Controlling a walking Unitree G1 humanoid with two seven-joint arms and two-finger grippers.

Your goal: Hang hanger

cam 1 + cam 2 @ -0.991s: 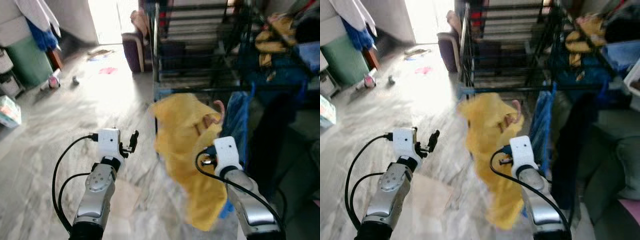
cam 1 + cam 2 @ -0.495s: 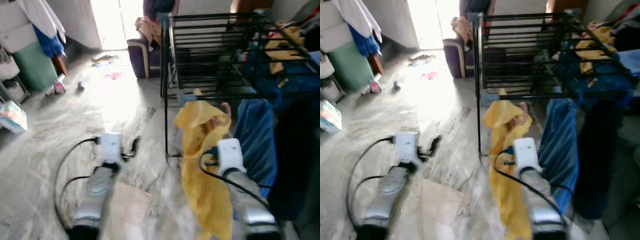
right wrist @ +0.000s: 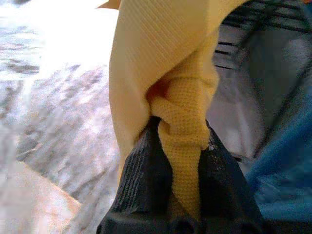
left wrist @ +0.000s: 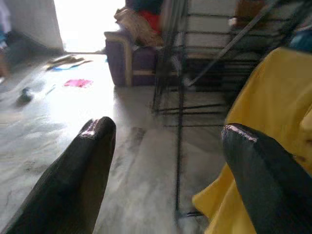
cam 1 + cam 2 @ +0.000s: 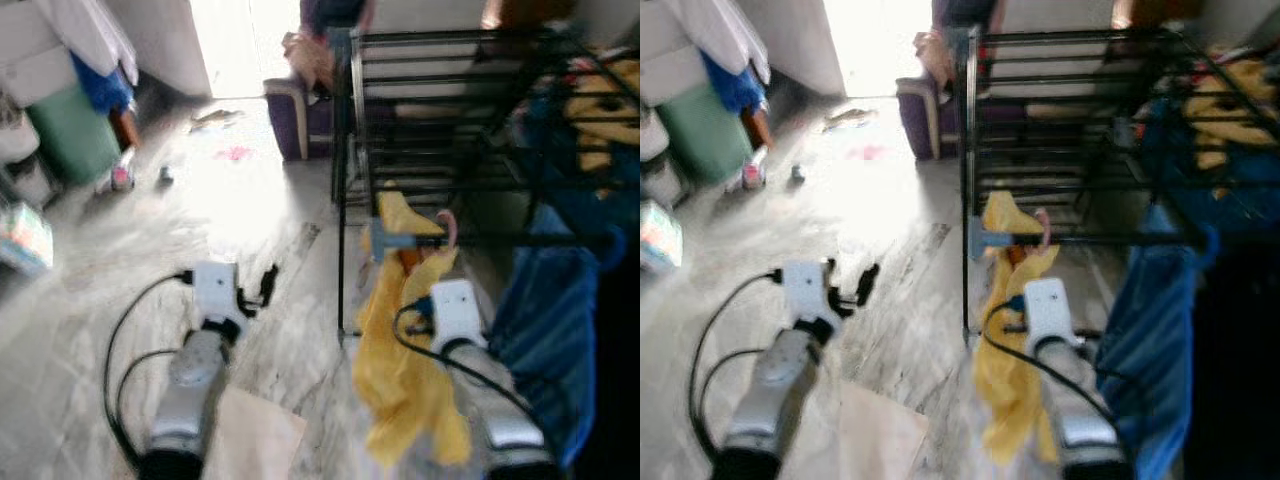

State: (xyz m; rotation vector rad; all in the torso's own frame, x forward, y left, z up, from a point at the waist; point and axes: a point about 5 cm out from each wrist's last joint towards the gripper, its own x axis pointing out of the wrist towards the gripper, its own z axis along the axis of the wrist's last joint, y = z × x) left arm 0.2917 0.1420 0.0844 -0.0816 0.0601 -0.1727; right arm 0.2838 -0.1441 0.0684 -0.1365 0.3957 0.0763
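Observation:
A yellow garment (image 5: 400,350) hangs on a pink hanger whose hook (image 5: 447,228) stands up beside the front rail (image 5: 500,240) of a black drying rack (image 5: 440,110). My right gripper (image 3: 178,131) is shut on the bunched yellow cloth at the hanger's neck, just below that rail. In the head views the cloth hides the fingers, beyond the white wrist box (image 5: 457,308). My left gripper (image 5: 268,283) is held out low over the floor, left of the rack, open with nothing between its fingers (image 4: 87,161).
A blue garment (image 5: 550,330) hangs from the rack's front rail at the right, close to my right arm. More yellow and blue clothes (image 5: 600,110) lie beyond the rack. A purple sofa (image 5: 300,110) stands behind, a green bin (image 5: 75,130) at the far left, a pale sheet (image 5: 255,440) on the marble floor.
The view has shifted and the rack looks closer. The yellow garment and pink hook have come level with the rack's front rail. The left gripper stays open in the same pose.

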